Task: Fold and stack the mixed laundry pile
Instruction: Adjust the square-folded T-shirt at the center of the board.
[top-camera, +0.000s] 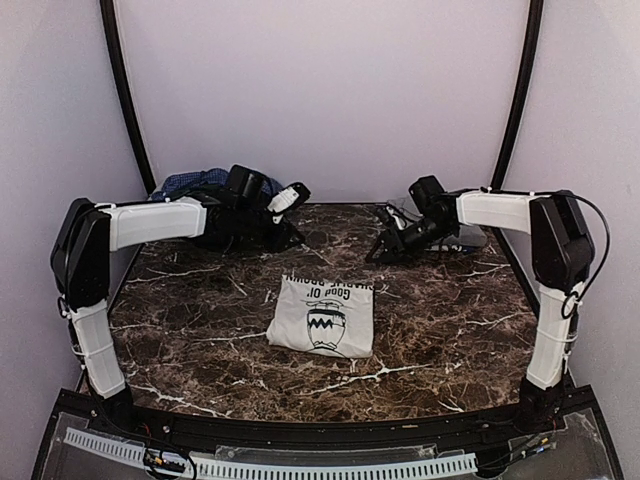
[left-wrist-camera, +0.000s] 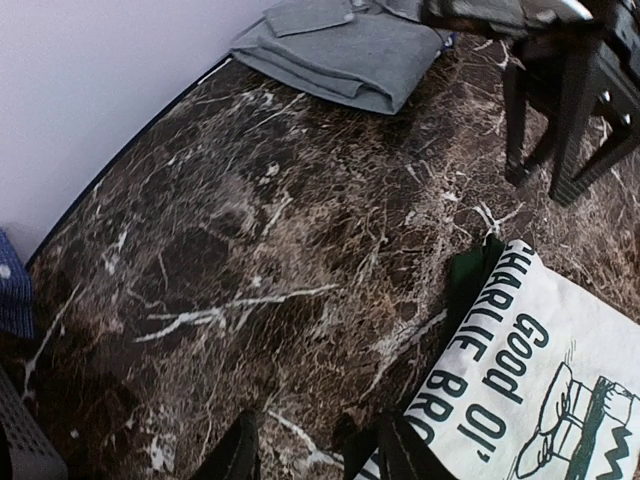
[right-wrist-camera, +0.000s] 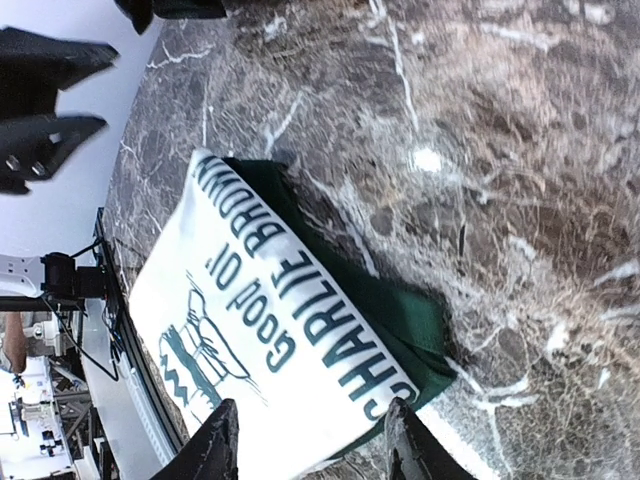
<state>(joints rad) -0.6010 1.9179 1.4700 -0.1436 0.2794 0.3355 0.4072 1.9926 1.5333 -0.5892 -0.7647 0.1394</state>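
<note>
Folded white tee (top-camera: 322, 318) lies at the middle of the table (top-camera: 190, 335), on the near side of both grippers and between them. The left gripper (left-wrist-camera: 318, 420) and right gripper (right-wrist-camera: 310, 405) stand part-open and empty. The unfolded pile (top-camera: 186, 183) sits in the far-left corner, judged closer to the left arm.

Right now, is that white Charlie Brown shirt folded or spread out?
Folded: the white tee lies as a compact rectangle, dark green fabric tucked underneath, print facing up.

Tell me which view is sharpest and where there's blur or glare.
Top external: even light but soft, lettering on the tee barely reads. Left wrist: marble table crisp. Right wrist: sharpest, lettering clear, wall at upper left washed out.
</note>
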